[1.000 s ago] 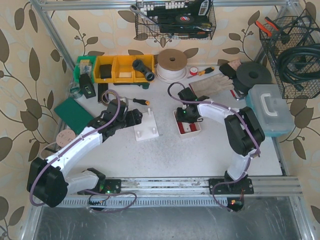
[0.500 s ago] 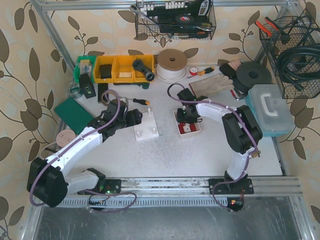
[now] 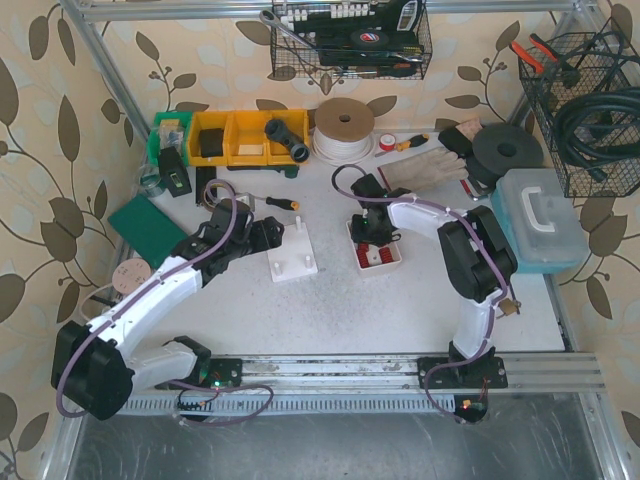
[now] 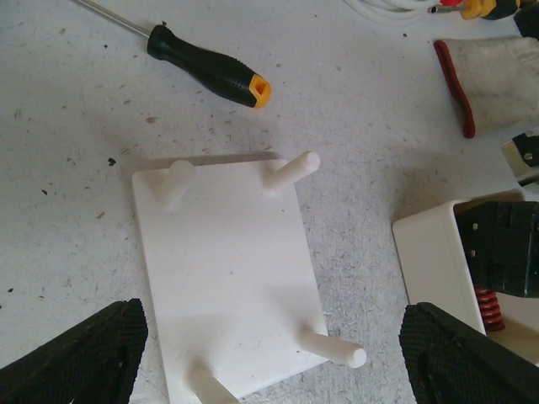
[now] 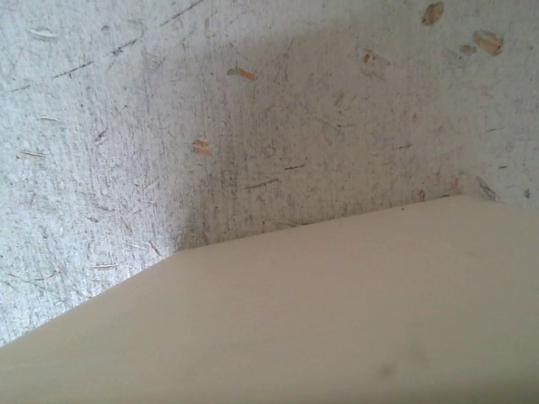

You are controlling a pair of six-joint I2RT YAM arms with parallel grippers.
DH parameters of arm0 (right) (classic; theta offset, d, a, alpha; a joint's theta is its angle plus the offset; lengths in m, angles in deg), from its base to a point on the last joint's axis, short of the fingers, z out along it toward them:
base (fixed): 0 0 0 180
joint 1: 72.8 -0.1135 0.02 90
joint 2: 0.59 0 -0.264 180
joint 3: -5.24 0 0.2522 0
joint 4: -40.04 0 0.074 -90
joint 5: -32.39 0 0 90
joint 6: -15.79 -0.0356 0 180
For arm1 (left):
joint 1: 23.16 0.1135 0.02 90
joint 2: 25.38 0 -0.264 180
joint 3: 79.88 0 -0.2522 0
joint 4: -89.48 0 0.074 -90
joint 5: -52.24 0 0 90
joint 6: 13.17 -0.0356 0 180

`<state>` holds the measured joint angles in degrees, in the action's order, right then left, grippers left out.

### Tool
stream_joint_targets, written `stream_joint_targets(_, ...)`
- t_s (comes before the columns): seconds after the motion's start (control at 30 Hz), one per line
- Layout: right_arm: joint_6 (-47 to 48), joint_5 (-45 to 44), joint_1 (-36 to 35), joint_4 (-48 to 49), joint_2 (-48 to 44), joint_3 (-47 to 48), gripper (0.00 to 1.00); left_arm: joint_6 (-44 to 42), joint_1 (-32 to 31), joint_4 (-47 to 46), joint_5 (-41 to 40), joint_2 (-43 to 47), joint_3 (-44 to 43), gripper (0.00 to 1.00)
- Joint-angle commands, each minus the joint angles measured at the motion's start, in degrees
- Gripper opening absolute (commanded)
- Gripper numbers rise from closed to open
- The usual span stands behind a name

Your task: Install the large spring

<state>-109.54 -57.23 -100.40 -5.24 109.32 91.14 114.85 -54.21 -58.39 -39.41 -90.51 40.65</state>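
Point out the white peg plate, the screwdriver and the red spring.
white peg plate (image 4: 227,269): left wrist view, flat middle between the pegs.
screwdriver (image 4: 206,69): left wrist view, black handle.
red spring (image 4: 487,308): left wrist view, exposed coils.

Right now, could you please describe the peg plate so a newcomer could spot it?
Start at the middle of the table. The flat white plate lies there, left of the spring tray. Only it has four pegs at its corners.

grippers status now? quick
Left gripper: open, empty, above the peg plate.
Right gripper: down in the spring tray; cannot tell if closed or holding.
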Motion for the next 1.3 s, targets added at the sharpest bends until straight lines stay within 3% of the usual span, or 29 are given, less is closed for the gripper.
stream_joint_targets(0.0,-1.2,-0.9,0.7,-3.6,2.5,0.4,0.40,0.4,0.7,-1.1,-1.7,2.3,0.6,0.85)
stream_joint_targets(0.23,-1.3,-1.9,1.0,-5.6,3.0,2.2,0.46,0.5,0.7,-1.4,-1.8,3.0,1.0,0.86)
stream_joint_targets(0.4,-1.4,-1.8,1.0,-6.2,4.1,2.9,0.42,0.5,0.7,-1.6,-1.8,3.4,1.3,0.86)
stream_joint_targets(0.43,-1.5,-2.0,1.0,-6.3,4.2,2.9,0.39,0.5,0.7,-1.6,-1.8,3.5,1.3,0.86)
stream_joint_targets(0.57,-1.5,-2.0,1.1,-6.6,3.6,3.0,0.09,0.6,0.7,-1.7,-2.0,3.9,1.6,0.86)
stream_joint_targets(0.63,-1.5,-2.0,1.0,-6.7,2.4,2.7,0.00,0.6,0.7,-1.7,-1.9,4.0,1.7,0.86)
stream_joint_targets(0.9,-1.8,-1.7,0.7,-2.9,-10.4,-2.4,0.00,-0.3,0.6,-2.6,2.0,2.2,0.9,0.87)
stream_joint_targets(1.1,-1.5,-0.4,0.3,8.2,-21.6,-9.8,0.00,-1.5,0.7,-3.1,7.8,0.8,-0.5,0.87)
stream_joint_targets(1.27,-3.1,6.7,0.3,19.3,-26.6,-13.6,0.00,1.3,0.6,-8.6,17.8,1.0,0.1,0.88)
